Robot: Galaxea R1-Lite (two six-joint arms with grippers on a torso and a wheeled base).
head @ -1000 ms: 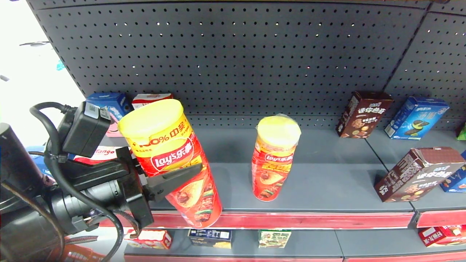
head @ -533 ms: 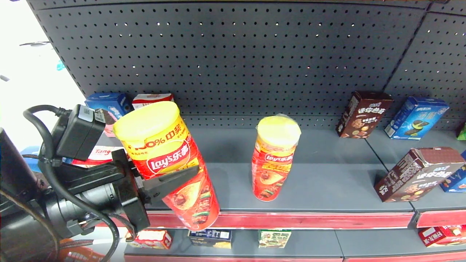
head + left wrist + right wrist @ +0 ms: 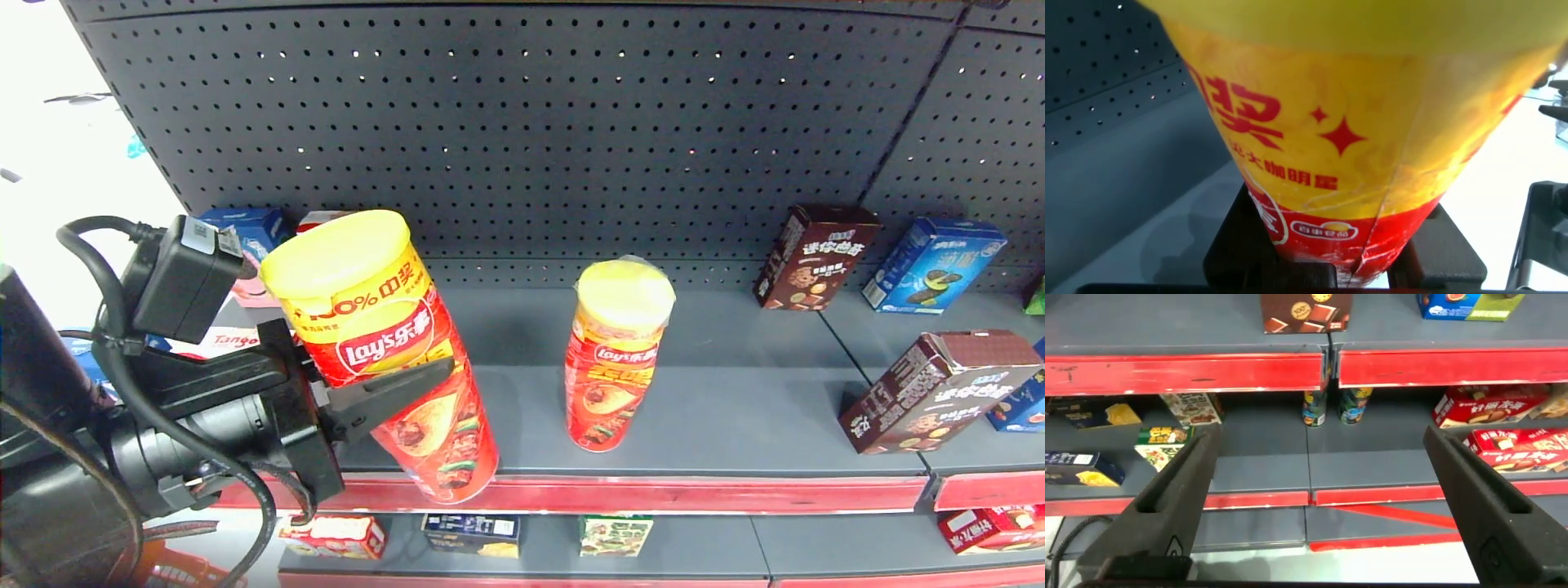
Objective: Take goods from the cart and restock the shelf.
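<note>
Ref. pt: standing can [image 3: 616,355], upright on shelf [image 3: 735,425], approx. ctr. Held can [image 3: 384,351] at 9 o'clock, tilted, in L gripper [image 3: 390,390], at shelf front edge. Rear box [image 3: 816,255] at 2 o'clock, against back panel [image 3: 522,122]. Leaning box [image 3: 931,390] at 3 o'clock. Lower-shelf box [image 3: 615,535] at 6 o'clock, one level below.

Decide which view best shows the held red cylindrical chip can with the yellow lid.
Head view: the red cylindrical chip can shows whole, lid to base, tilted in the left end effector. The left wrist view gives a close-up of its side; the right wrist view faces lower shelves.
</note>
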